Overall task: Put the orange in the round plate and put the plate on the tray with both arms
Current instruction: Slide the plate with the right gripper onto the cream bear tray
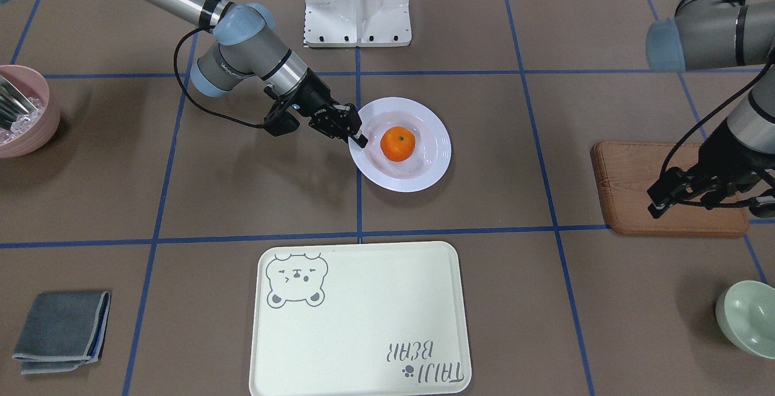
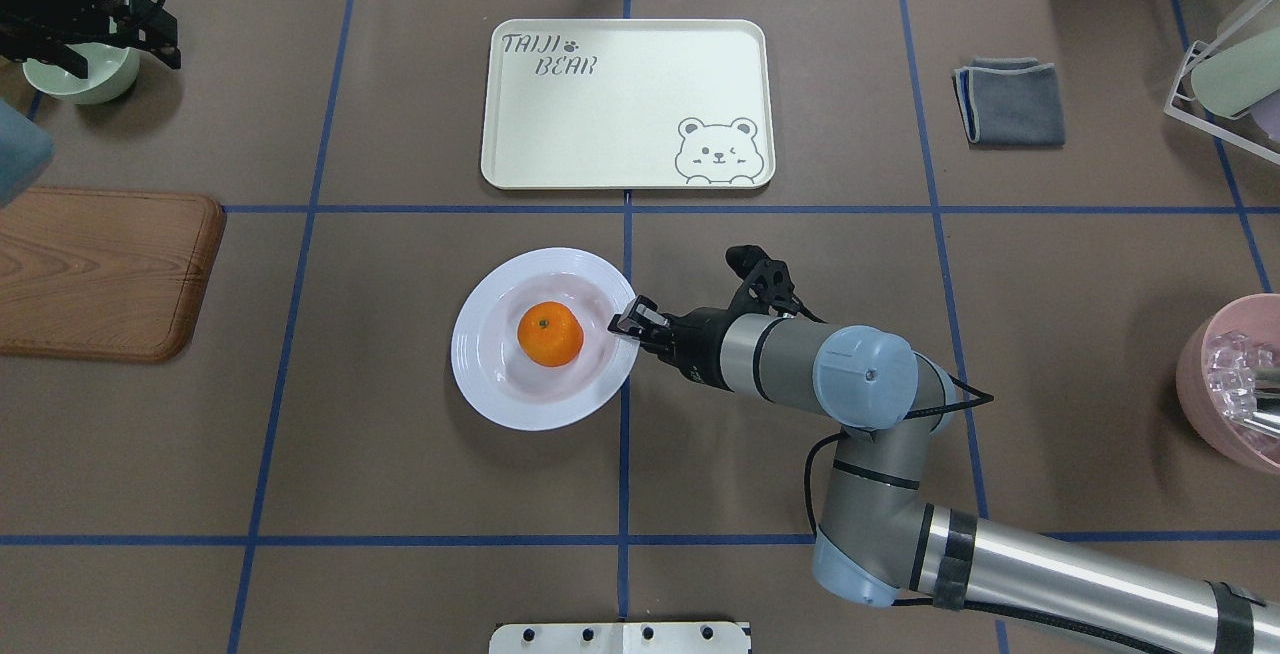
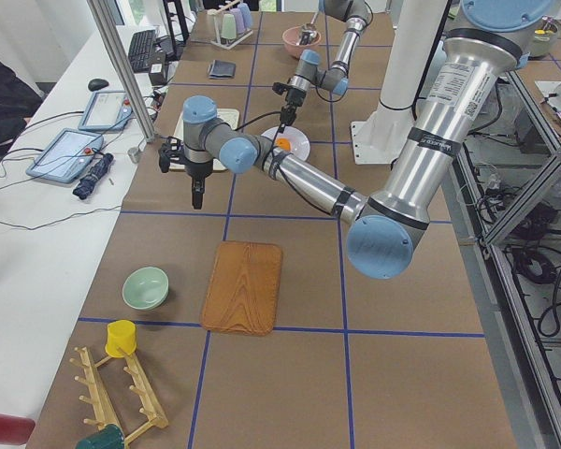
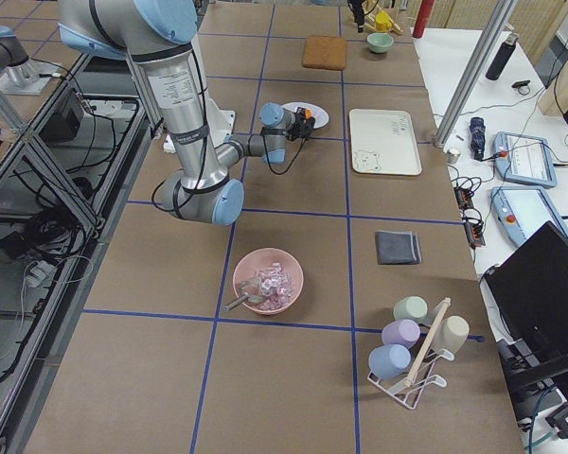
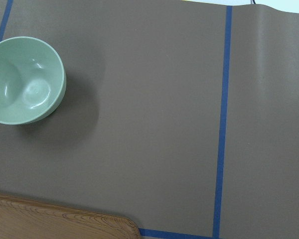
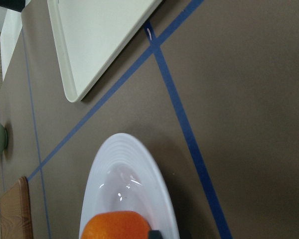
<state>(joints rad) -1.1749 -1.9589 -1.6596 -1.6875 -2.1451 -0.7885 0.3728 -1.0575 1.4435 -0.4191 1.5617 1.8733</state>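
The orange (image 1: 398,143) sits in the sunken centre of the white round plate (image 1: 437,155), mid-table. My right gripper (image 1: 358,138) lies low and sideways at the plate's rim on the robot's right side, fingers partly open and closing at the rim (image 2: 628,320). Its wrist view shows the plate (image 6: 109,164), the top of the orange (image 6: 114,225) and a corner of the tray (image 6: 99,40). The cream bear tray (image 1: 363,323) lies across the table from the robot, apart from the plate. My left gripper (image 1: 656,201) hangs raised above the wooden board's edge, open and holding nothing.
A brown wooden board (image 1: 623,184) and a pale green bowl (image 1: 748,317) lie on the robot's left side. A pink bowl (image 1: 24,111) with clear pieces and a folded grey cloth (image 1: 60,329) are on its right. The white robot base (image 1: 357,5) stands behind the plate.
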